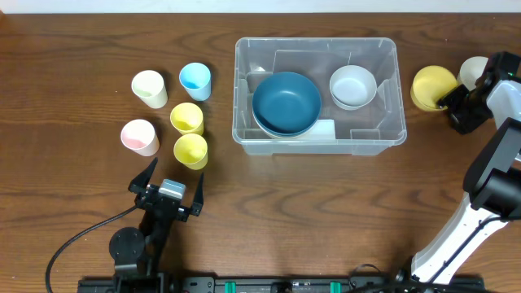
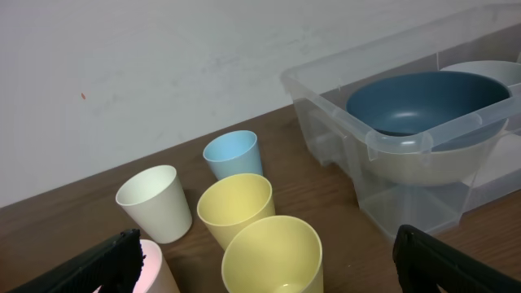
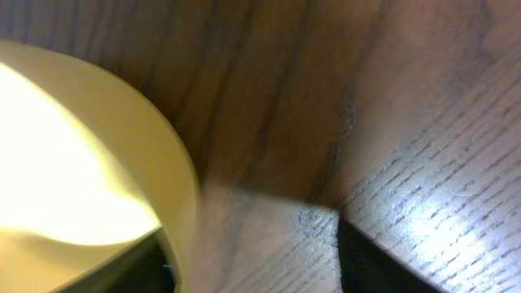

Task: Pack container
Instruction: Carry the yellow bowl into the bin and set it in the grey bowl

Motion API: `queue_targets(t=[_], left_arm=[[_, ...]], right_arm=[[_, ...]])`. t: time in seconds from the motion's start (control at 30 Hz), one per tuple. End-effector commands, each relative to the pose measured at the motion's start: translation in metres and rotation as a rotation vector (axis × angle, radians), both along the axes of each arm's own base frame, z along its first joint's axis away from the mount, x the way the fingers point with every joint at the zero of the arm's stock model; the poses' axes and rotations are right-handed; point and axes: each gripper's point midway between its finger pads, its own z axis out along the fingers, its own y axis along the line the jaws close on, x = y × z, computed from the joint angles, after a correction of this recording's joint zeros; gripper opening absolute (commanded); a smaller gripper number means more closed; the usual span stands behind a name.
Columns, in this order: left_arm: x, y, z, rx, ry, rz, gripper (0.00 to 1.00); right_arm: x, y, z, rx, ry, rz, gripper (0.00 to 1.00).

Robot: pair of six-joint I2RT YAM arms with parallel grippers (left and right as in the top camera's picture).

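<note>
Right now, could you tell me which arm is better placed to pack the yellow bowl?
Right: the right gripper is at the yellow bowl, beside the container; the left gripper is open by the cups.

1. The overhead camera looked straight down on the table (image 1: 326, 212), far enough off to frame the container (image 1: 370, 145) at centre.
2. The left wrist camera sat low, off the container's near-left corner, facing across the cups (image 2: 235, 207) toward its wall. It shared the cups, the container and the blue bowl (image 2: 423, 102) with the overhead view.
3. The right wrist camera, right of the container, pressed blur-close to the yellow bowl (image 3: 73, 163), which was also seen from overhead.
</note>
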Motion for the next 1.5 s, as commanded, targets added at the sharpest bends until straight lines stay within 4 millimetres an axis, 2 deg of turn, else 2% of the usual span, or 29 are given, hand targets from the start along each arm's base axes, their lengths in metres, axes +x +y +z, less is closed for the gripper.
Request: queue_targets(t=[0.0, 0.17, 0.23, 0.33, 0.4, 0.47, 0.6, 0.73, 0.8, 0.87, 1.0, 1.13, 1.23, 1.33, 1.47], left_arm=[[0.0, 0.0, -0.016, 0.013, 0.042, -0.003, 0.98], [0.0, 0.0, -0.016, 0.013, 0.042, -0.003, 0.98], [0.0, 0.0, -0.016, 0.013, 0.042, -0.003, 0.98], [0.0, 0.0, -0.016, 0.013, 0.042, -0.003, 0.98], [0.0, 0.0, -0.016, 0.013, 0.042, -0.003, 0.98], [0.0, 0.0, -0.016, 0.013, 0.042, -0.003, 0.98], [0.0, 0.0, -0.016, 0.013, 0.042, -0.003, 0.98], [0.0, 0.0, -0.016, 0.013, 0.042, -0.003, 0.98], [0.0, 0.0, -0.016, 0.013, 0.042, -0.003, 0.98], [0.0, 0.0, -0.016, 0.013, 0.042, -0.003, 0.98], [0.0, 0.0, -0.016, 0.013, 0.042, -0.003, 0.98], [0.0, 0.0, -0.016, 0.013, 0.042, -0.003, 0.98], [0.0, 0.0, -0.016, 0.013, 0.042, -0.003, 0.98], [0.0, 0.0, -0.016, 0.013, 0.042, -0.003, 0.98], [0.0, 0.0, -0.016, 0.013, 0.042, -0.003, 0.98]], right_arm=[[-0.008, -0.004, -0.007, -0.001, 0.035, -0.028, 0.42], [-0.016, -0.006, -0.006, 0.012, 0.06, -0.039, 0.03], [-0.02, -0.007, -0.003, 0.018, 0.07, -0.045, 0.01], [-0.02, -0.01, 0.016, 0.02, 0.073, -0.052, 0.01], [-0.018, -0.013, 0.039, 0.012, 0.058, -0.056, 0.01], [-0.013, -0.015, 0.072, 0.0, 0.022, -0.055, 0.01], [0.0, -0.008, 0.155, -0.022, -0.118, -0.017, 0.01], [0.007, 0.022, 0.226, -0.008, -0.28, 0.063, 0.01], [0.009, 0.045, 0.247, 0.012, -0.338, 0.117, 0.01], [0.012, 0.067, 0.258, 0.013, -0.364, 0.173, 0.01], [0.022, 0.121, 0.26, 0.0, -0.363, 0.312, 0.01], [0.031, 0.157, 0.239, -0.074, -0.292, 0.391, 0.01], [0.038, 0.181, 0.214, -0.1, -0.226, 0.441, 0.01], [0.043, 0.195, 0.187, -0.093, -0.167, 0.449, 0.01], [0.049, 0.204, 0.157, -0.072, -0.11, 0.448, 0.01]])
